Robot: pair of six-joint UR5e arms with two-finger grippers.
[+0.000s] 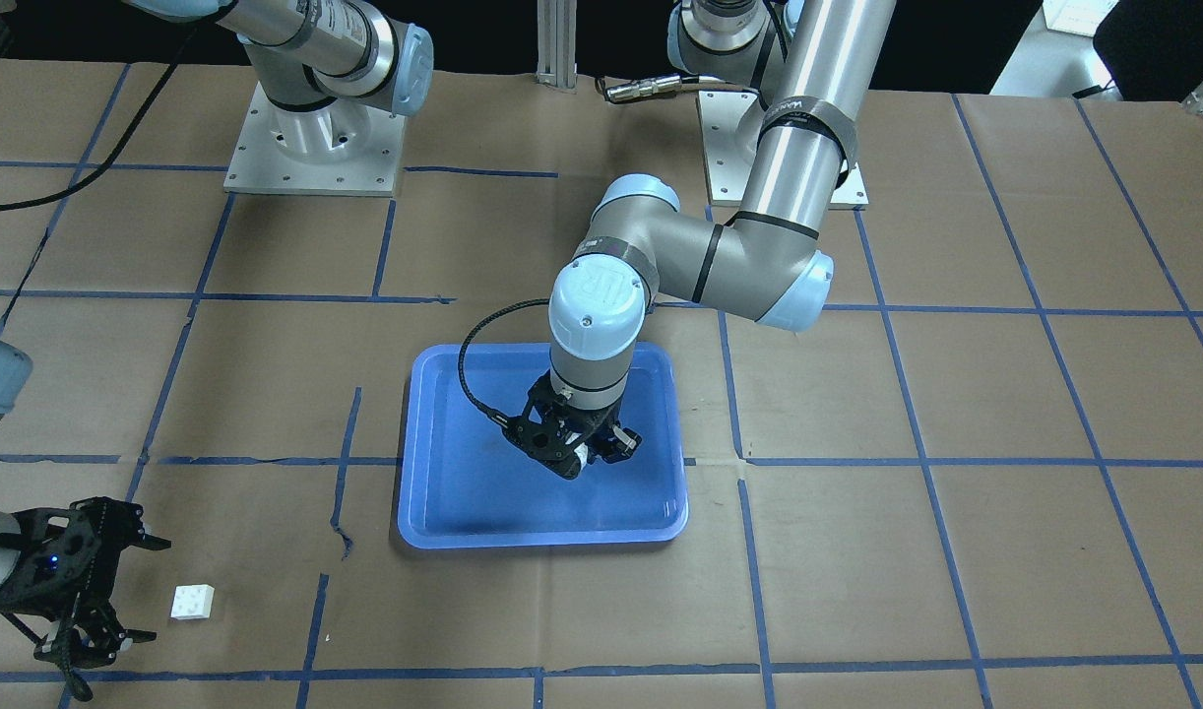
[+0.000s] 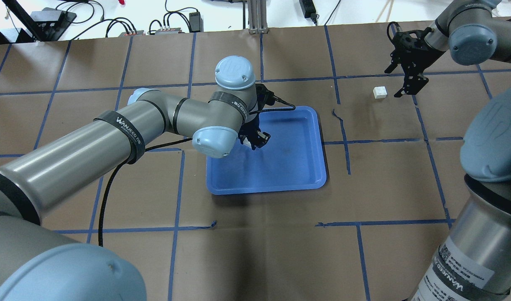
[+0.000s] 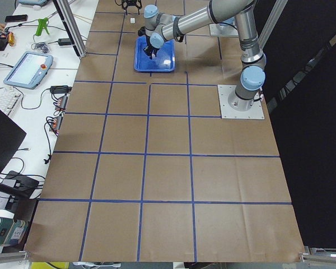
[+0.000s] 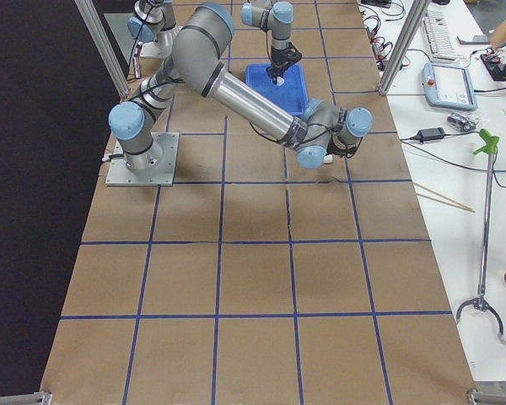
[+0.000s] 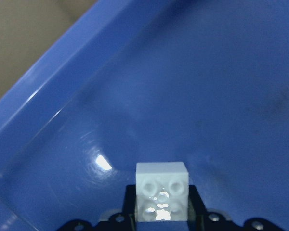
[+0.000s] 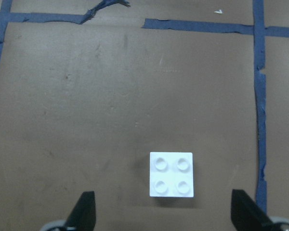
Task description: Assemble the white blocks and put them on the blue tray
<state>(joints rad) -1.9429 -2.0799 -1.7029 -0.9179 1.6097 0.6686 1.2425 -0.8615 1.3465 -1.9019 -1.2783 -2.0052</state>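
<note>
I see first white block (image 5: 162,190) clenched in my left jaws, bottom centre of left wrist frame, over the blue tray (image 5: 221,72) | right jaws spread, released | second white block (image 6: 171,181) studs-up on table (image 6: 62,120), right wrist frame's lower centre

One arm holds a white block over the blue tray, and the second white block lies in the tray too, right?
Not quite. The second white block lies on the brown table, outside the blue tray, before the right gripper, fingers open, as the right wrist view shows. The left gripper does hold the other block over the tray.
</note>
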